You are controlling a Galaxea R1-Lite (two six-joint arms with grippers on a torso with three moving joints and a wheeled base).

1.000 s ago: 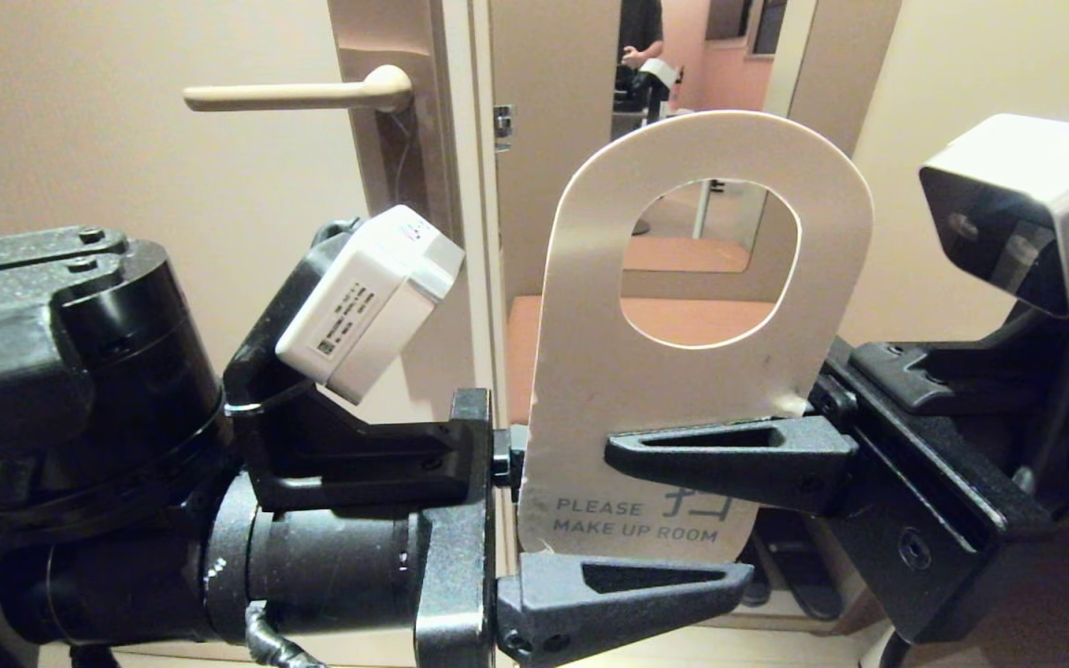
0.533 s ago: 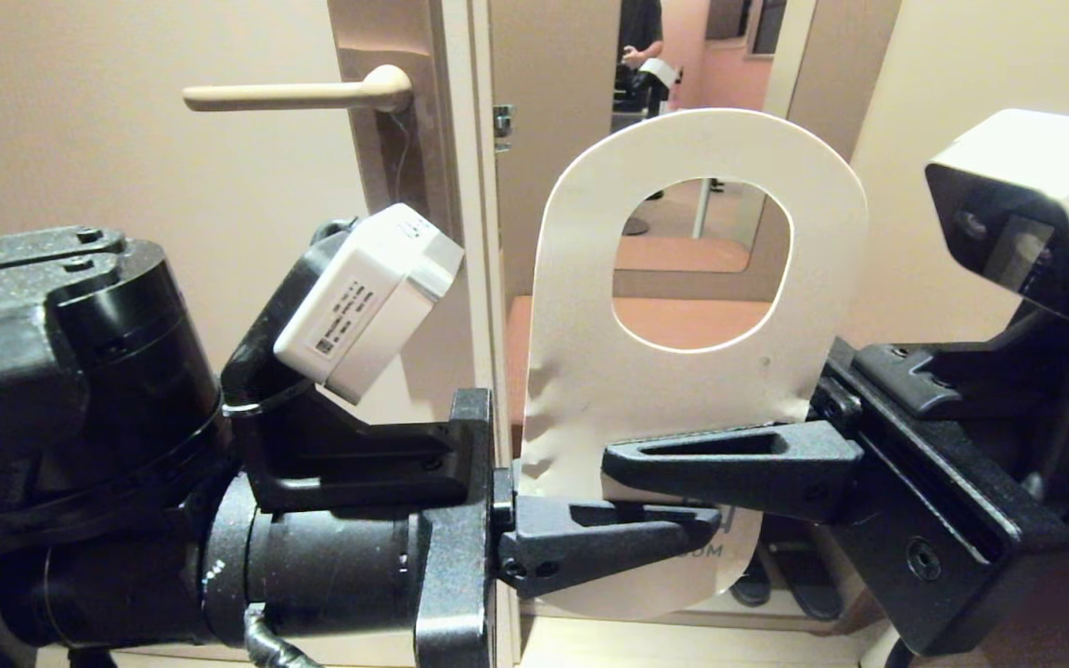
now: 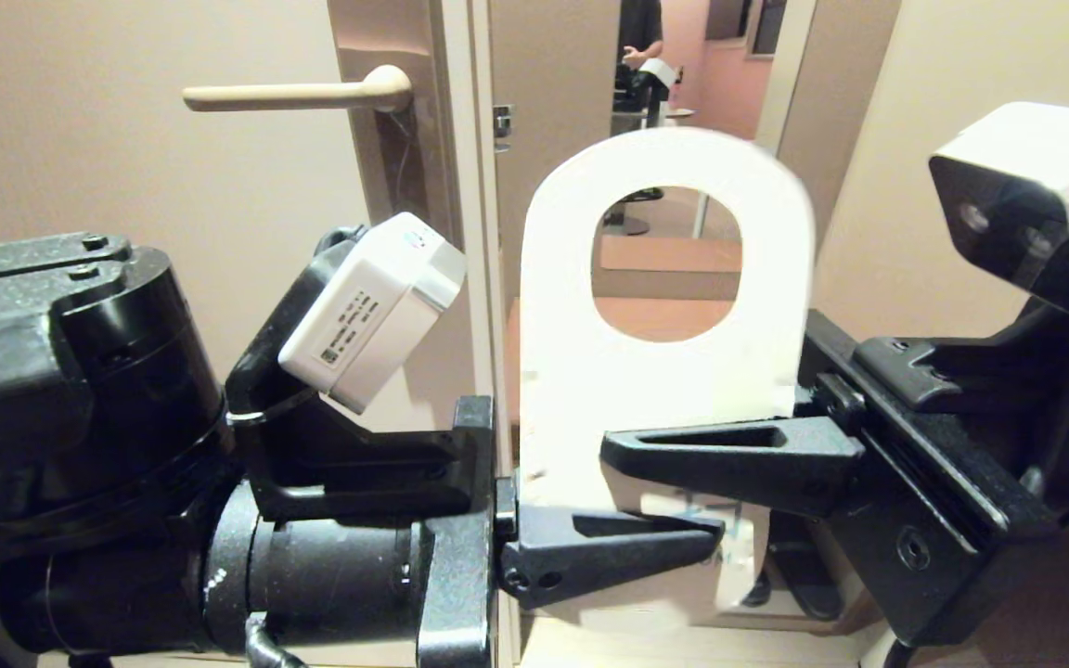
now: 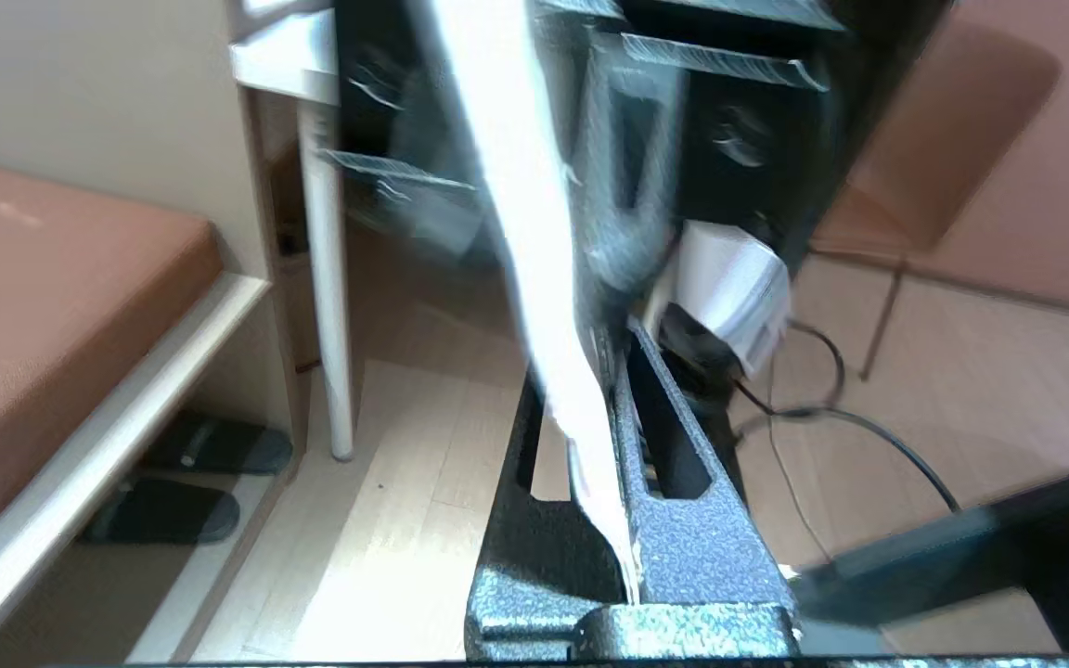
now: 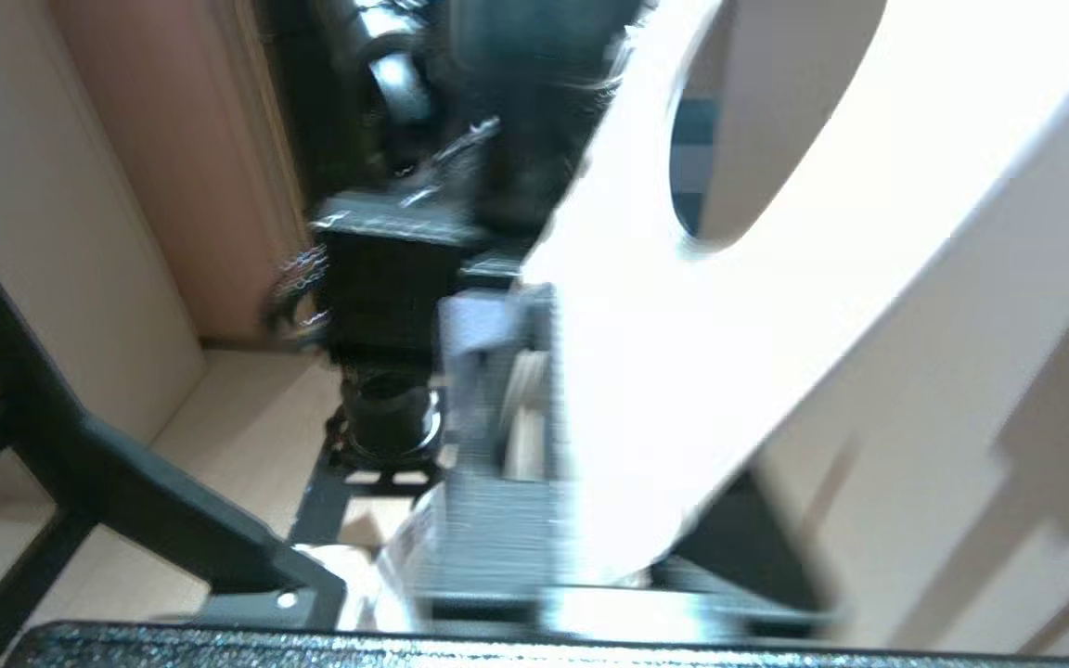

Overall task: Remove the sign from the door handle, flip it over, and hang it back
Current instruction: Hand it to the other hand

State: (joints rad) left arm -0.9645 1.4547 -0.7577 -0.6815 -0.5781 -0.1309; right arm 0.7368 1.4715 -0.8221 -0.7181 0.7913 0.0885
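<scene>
The sign (image 3: pixel 655 390) stands upright between the two arms, off the handle (image 3: pixel 298 93), which sits up and to the left on the door, well apart. Its long axis runs vertical, with the oval hole on top. The left gripper (image 3: pixel 618 543) comes in from the left and has its fingers clamped on the sign's lower edge; in the left wrist view the card sits pinched between them. The right gripper (image 3: pixel 729 455) reaches in from the right across the card just above; whether its fingers grip or have let go I cannot tell. The left arm is nearer the handle. The card shows white and blurred, its lettering mostly hidden.
</scene>
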